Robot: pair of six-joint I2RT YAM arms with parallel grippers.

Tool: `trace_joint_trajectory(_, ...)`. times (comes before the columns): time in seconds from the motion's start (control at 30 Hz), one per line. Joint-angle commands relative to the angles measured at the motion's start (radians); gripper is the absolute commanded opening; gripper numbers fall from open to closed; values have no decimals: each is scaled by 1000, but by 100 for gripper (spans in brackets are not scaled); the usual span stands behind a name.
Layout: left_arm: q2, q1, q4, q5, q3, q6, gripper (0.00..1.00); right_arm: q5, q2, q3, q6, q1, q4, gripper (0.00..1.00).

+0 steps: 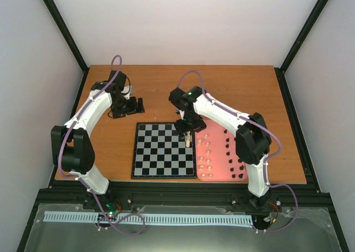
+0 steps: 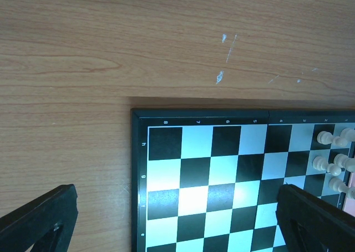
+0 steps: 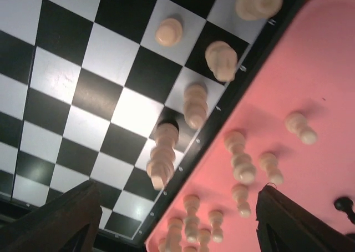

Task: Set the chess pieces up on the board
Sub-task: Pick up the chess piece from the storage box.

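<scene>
My right gripper (image 3: pixel 178 207) is spread wide and grips nothing; its fingers (image 3: pixel 61 221) touch neither piece nor board. Just below it, between the fingers and nearer the left one, a cream piece (image 3: pixel 161 152) stands upright on the board (image 3: pixel 105 52), long axis vertical, head up toward the camera. Ahead of the gripper, more cream pieces (image 3: pixel 221 59) stand upright along the board edge. Under the right finger lies the pink tray (image 3: pixel 310 58), touching that edge; it holds upright cream pieces nearest the gripper and black pieces (image 1: pixel 228 147) farther out. My left gripper (image 2: pixel 176 213) is also wide apart and empty, with a bare board corner beneath it.
</scene>
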Motion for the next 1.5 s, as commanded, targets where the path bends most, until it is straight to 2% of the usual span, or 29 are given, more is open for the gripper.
trace_joint_trajectory(0.0,-22,-4,-1,0,16,-5,100,49,-123,-62,36,-5,-4,75)
trace_joint_trajectory(0.2,-19,-3,0,2,16,-4,100,27,-171,-156,43,-53,36,67)
trace_joint_trajectory(0.27,-18,-3,0,1,18,-5,100,15,-172,-189,40,-64,56,61)
trace_joint_trajectory(0.5,-14,-3,-4,-3,21,-5,100,-60,-159,-317,44,-107,180,51)
trace_joint_trajectory(0.7,1,-3,-11,-4,32,-4,100,-70,-110,-312,23,-120,207,50)
trace_joint_trajectory(1.13,17,-3,-11,-1,41,-4,100,-61,-63,-316,21,-135,213,40)
trace_joint_trajectory(1.47,21,-3,-10,-1,37,-3,100,-61,-55,-323,21,-137,208,28)
